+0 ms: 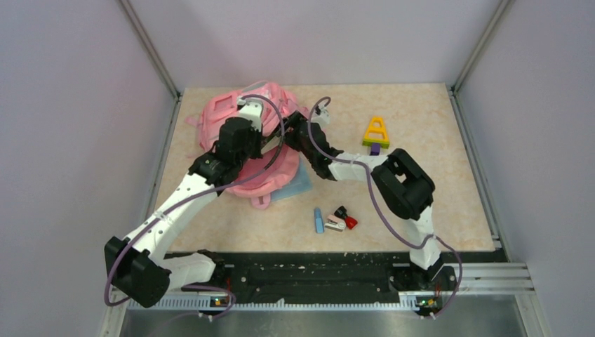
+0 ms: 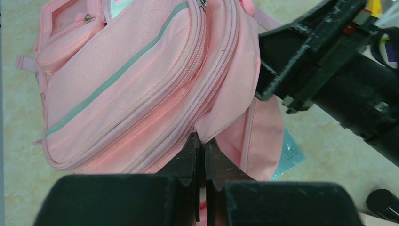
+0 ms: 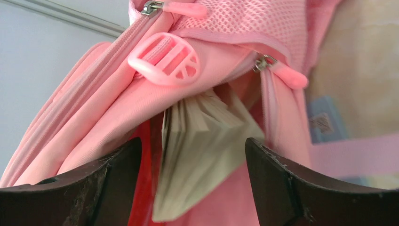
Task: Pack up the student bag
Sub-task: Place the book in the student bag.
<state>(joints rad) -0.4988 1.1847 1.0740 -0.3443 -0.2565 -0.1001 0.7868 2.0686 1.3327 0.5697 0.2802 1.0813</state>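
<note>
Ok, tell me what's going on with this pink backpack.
The left gripper has its fingers shut on a fold of the student bag by its opening. The right gripper is open, its fingers either side of a book that sticks partway out of the bag. A yellow triangle and a few small items lie on the table, not yet packed.

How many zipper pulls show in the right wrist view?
2 zipper pulls: one top left, above the round buckle; the other right of it, over the paper stack. More may be hidden on the bag.
</note>
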